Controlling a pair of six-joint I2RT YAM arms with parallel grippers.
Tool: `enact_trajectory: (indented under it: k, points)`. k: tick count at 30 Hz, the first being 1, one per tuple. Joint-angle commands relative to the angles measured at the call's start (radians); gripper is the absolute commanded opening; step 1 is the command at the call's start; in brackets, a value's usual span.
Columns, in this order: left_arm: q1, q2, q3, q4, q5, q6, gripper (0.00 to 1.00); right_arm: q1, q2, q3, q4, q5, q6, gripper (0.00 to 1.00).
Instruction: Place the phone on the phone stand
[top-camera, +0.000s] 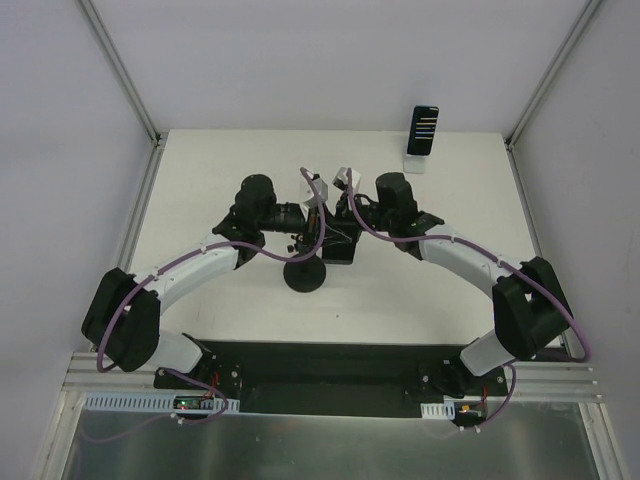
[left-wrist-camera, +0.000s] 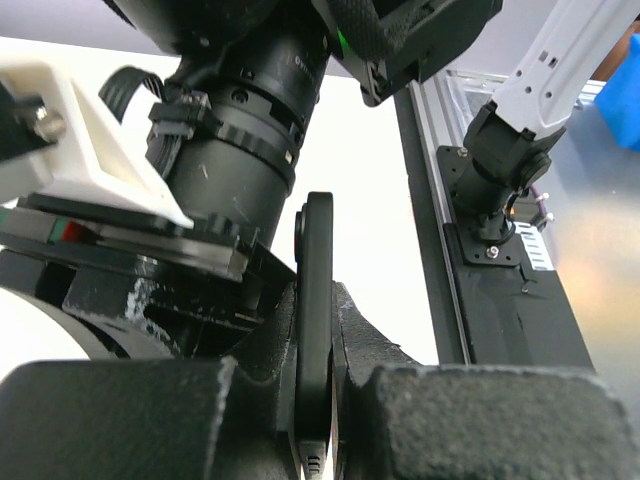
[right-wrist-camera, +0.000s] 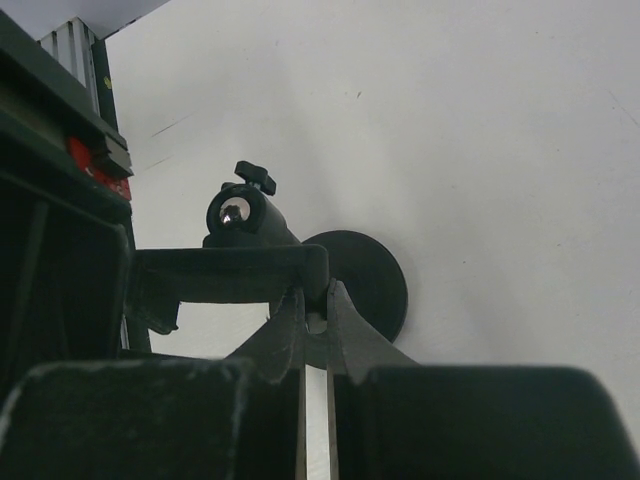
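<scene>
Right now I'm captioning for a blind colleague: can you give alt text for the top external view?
Two robot arms bend inward so the left gripper and right gripper meet mid-table at a black slab by a round-based black stand. A phone stands upright on a white holder near the table's far right corner.

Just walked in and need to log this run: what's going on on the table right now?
Both arms meet mid-table over a black stand with a round base. The left end effector is clamped on a thin black slab seen edge-on, possibly a phone. The right end effector is pinched on a dark bar beside the stand's knob. A lit phone stands upright on a white base at the far right, no arm near it.
</scene>
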Motion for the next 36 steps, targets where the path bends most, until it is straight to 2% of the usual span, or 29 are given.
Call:
enact_trajectory:
  k: [1,14,17,22,26,28,30,33,36]
  points:
    - [0.022,-0.019,-0.029,0.116,0.009,0.069,0.0,-0.01,-0.029,0.006,0.113,-0.078,0.013,0.0]
    - [0.065,-0.049,-0.085,0.114,-0.03,0.069,0.0,-0.015,-0.049,-0.016,0.124,-0.062,0.01,0.0]
    - [0.065,-0.097,-0.118,0.099,-0.109,0.069,0.0,-0.018,-0.069,-0.034,0.129,-0.009,0.01,0.0]
    - [0.065,-0.235,-0.213,0.074,-0.319,0.069,0.0,-0.021,-0.101,-0.07,0.165,0.022,0.024,0.0]
    - [0.065,-0.31,-0.24,0.018,-0.408,0.104,0.0,-0.021,-0.117,-0.091,0.193,0.038,0.044,0.01]
    - [0.065,-0.338,-0.248,-0.004,-0.406,0.124,0.0,-0.02,-0.123,-0.097,0.216,0.025,0.056,0.0]
    - [0.065,-0.335,-0.242,0.007,-0.343,0.115,0.0,-0.021,-0.115,-0.091,0.225,-0.014,0.073,0.0]
    - [0.065,-0.239,-0.176,0.008,-0.175,0.081,0.0,-0.021,-0.088,-0.074,0.24,-0.073,0.091,0.0]
    - [0.061,-0.171,-0.126,0.015,-0.102,0.052,0.0,-0.021,-0.069,-0.067,0.245,-0.105,0.096,0.01]
